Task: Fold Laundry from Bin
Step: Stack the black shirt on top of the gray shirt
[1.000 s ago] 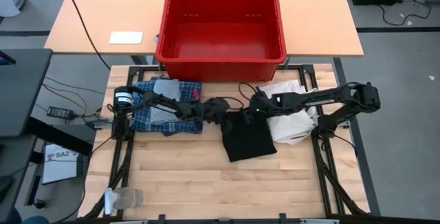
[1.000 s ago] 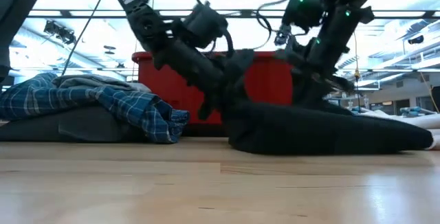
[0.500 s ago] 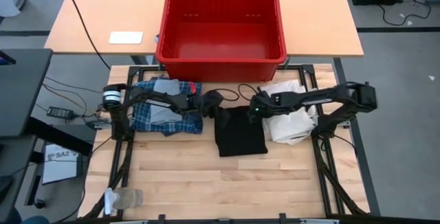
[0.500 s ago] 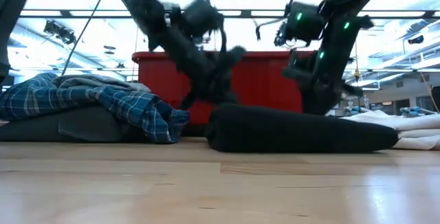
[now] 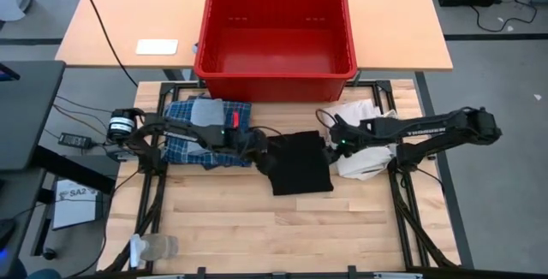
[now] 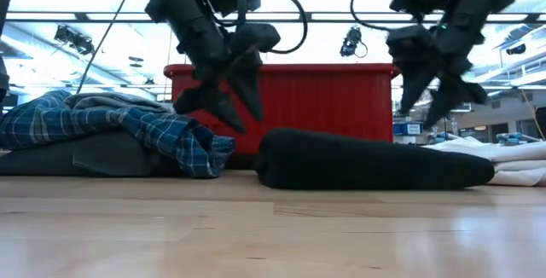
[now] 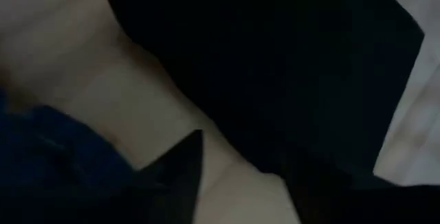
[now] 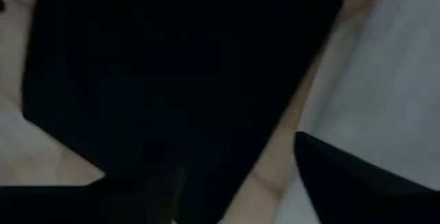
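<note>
Above the left edge of the folded black garment point(image 5: 299, 163), the left gripper point(image 6: 229, 112) hangs clear of the cloth with its two dark fingers spread and nothing between them; the low view shows the fingertips pointing down and apart, off the fabric. Over the garment's right edge the right gripper point(image 6: 431, 99) hangs the same way, fingers parted and empty, lifted above the cloth. Both wrist views look down on the black piece lying flat on the wooden table point(image 5: 223, 228), with each arm's own finger tips standing apart at the picture's edge.

Left of the black garment lies the blue-and-white plaid shirt point(image 5: 184, 146), bunched in a heap with a light grey piece point(image 5: 205, 110) on top of it, and in the low view a dark grey piece point(image 6: 85, 157) shows beneath the plaid. Right of the black garment, just short of touching it, is a crumpled white fabric point(image 5: 364, 152), under the right arm. Beyond all of this, at the far side on the neighbouring table, stands the red bin point(image 5: 276, 74), its visible inside bare. A clear plastic jar point(image 5: 157, 247) lies at the near left corner.
</note>
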